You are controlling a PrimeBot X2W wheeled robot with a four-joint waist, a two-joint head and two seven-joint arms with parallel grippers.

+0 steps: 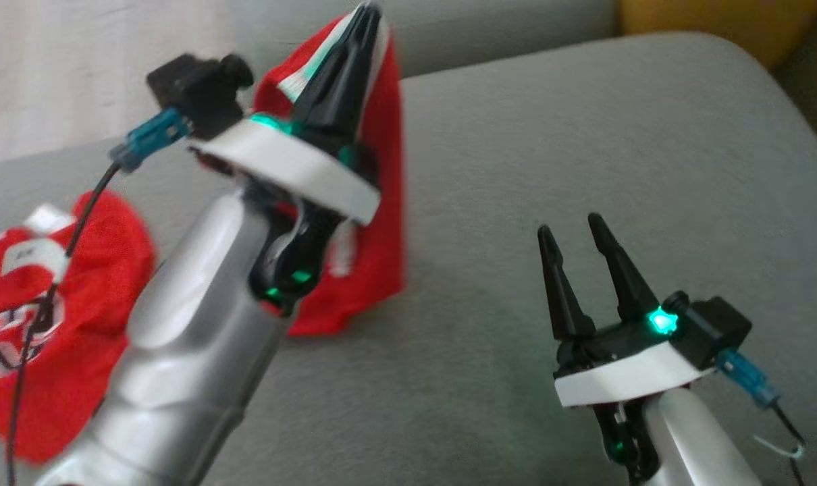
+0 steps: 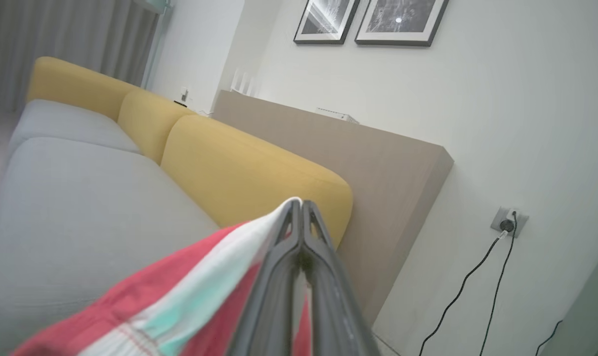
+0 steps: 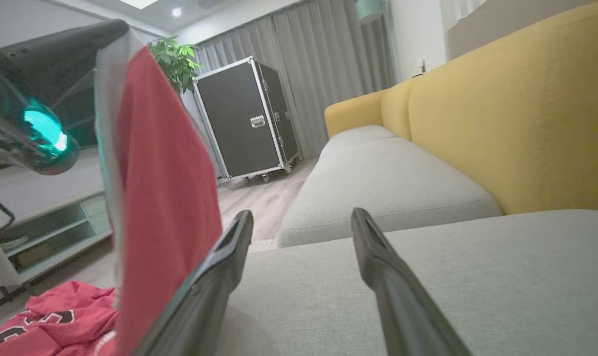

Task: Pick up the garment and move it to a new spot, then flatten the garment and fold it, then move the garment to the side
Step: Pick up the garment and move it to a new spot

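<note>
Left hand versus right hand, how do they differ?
The left hand is shut, pinching the garment by its striped edge; the right hand is open and empty. The left hand is raised, garment hanging from it; the right hand sits lower over the grey cushion. Both are dark and pointed.

Red jersey [image 1: 381, 223] w/ white-and-teal striped trim. One trimmed edge was lifted high, cloth hanging down as a near-vertical sheet. Another red garment w/ black/white lettering lay crumpled on the grey sofa cushion [image 1: 584, 169], at L of head view.
</note>
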